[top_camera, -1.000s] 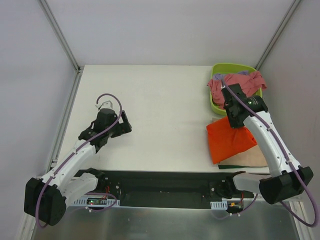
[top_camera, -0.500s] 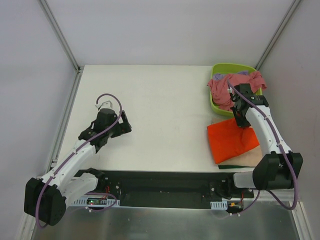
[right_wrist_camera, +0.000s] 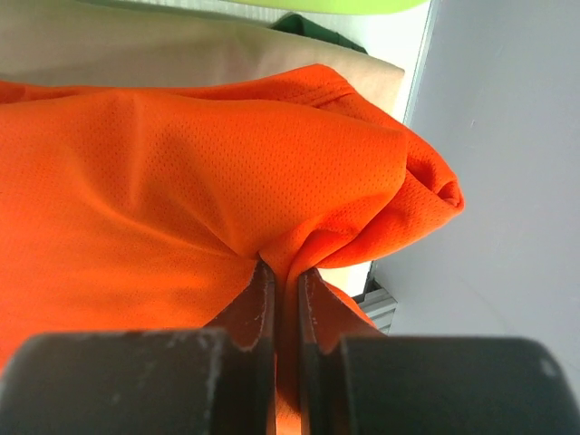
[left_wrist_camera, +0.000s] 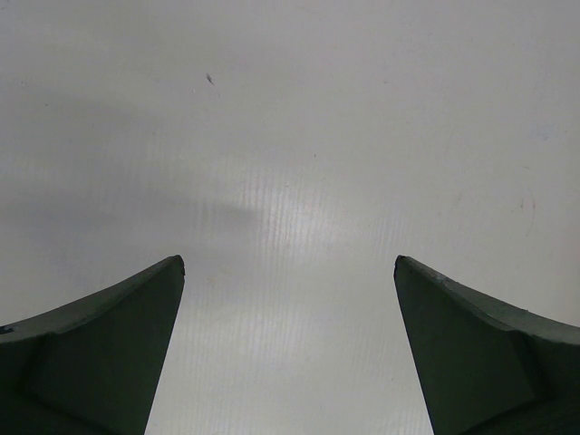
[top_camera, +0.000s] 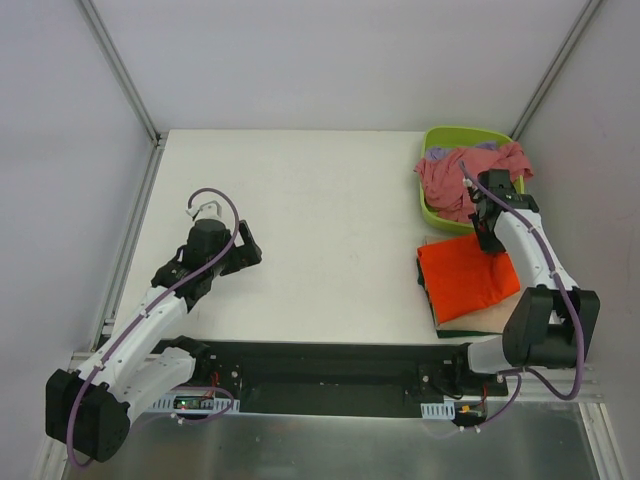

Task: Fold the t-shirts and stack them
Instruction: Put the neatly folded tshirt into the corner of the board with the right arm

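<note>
A folded bright orange t-shirt (top_camera: pixel 467 280) lies on a stack at the table's right front, over a tan shirt (right_wrist_camera: pixel 181 50) and a dark green one (top_camera: pixel 470 327). My right gripper (top_camera: pixel 489 238) is shut on a pinch of the orange shirt (right_wrist_camera: pixel 181 181) at its far edge. A dusty pink shirt (top_camera: pixel 455 178) and a bit of a lavender one (top_camera: pixel 438 153) lie heaped in the tub. My left gripper (top_camera: pixel 247 246) is open and empty over bare table at the left; its fingers (left_wrist_camera: pixel 100 349) stand wide apart.
A lime-green plastic tub (top_camera: pixel 450 135) stands at the back right corner, right behind the stack. Grey walls close in the table on three sides; the right wall is close to the stack. The arms' bases sit on a black rail at the near edge.
My right gripper has moved right and towards the tub, dragging the orange shirt's far edge with it; more of the tan and green ones now shows at its left edge. The left arm has barely shifted.
</note>
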Robot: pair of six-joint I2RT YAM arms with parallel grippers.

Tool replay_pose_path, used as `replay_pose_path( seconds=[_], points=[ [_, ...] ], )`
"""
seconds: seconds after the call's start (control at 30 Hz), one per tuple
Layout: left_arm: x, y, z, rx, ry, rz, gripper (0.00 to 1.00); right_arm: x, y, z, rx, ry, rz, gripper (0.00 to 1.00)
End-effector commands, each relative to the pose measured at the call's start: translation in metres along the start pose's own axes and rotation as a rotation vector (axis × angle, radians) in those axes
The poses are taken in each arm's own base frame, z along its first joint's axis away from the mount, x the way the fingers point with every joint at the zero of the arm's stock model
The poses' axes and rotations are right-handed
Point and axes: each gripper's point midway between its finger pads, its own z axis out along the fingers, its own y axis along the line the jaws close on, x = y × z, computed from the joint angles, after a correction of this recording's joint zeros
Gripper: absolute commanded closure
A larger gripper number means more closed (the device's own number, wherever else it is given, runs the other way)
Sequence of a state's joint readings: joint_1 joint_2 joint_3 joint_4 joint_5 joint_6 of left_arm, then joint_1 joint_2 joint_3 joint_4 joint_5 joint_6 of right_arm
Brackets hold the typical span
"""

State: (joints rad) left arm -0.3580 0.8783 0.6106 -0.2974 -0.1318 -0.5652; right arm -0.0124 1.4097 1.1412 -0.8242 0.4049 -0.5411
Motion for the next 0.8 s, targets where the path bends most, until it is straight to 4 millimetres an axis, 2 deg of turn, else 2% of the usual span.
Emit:
replay_pose_path(
  seconds=[0.0,0.17,0.23,0.37,0.43,0.5,0.57,0.6,0.63,0.67,0.7,0.77],
  points=[
    [-0.001,0.004,-0.001,-0.008,-0.009,0.005,0.01,-0.003,-0.009,0.009,0.025,0.0,0.028,1.0],
    [-0.002,0.005,-0.001,-0.012,-0.009,0.005,0.01,0.005,-0.011,0.018,0.049,0.057,0.067,0.92],
    [-0.002,0.005,-0.001,-0.014,-0.011,0.005,0.01,0.009,-0.012,0.018,0.054,0.085,0.1,0.82],
    [-0.003,0.006,-0.001,-0.018,-0.014,0.005,0.01,0.02,-0.007,0.015,0.019,0.141,0.139,0.79],
    [-0.001,0.007,0.0,-0.021,-0.009,0.008,0.01,0.028,-0.01,0.015,0.041,0.175,0.153,0.66],
    [-0.003,0.006,0.0,-0.021,-0.014,0.007,0.01,0.03,-0.019,0.015,0.096,0.187,0.158,0.44],
    [-0.003,0.007,0.0,-0.025,-0.017,0.007,0.01,0.028,-0.027,0.012,0.136,0.18,0.171,0.33],
    [-0.003,0.007,-0.001,-0.023,-0.017,0.008,0.01,0.025,-0.031,0.01,0.159,0.166,0.19,0.22],
    [-0.003,0.006,-0.001,-0.022,-0.016,0.01,0.01,0.023,-0.036,0.007,0.178,0.151,0.206,0.06],
    [-0.003,0.006,-0.001,-0.02,-0.017,0.01,0.01,0.019,-0.039,0.003,0.191,0.131,0.226,0.0],
    [-0.003,0.006,-0.001,-0.019,-0.018,0.009,0.01,0.016,-0.043,-0.001,0.2,0.112,0.248,0.04],
    [-0.004,0.006,-0.002,-0.017,-0.02,0.009,0.01,0.011,-0.047,-0.012,0.21,0.065,0.298,0.04]
  ],
)
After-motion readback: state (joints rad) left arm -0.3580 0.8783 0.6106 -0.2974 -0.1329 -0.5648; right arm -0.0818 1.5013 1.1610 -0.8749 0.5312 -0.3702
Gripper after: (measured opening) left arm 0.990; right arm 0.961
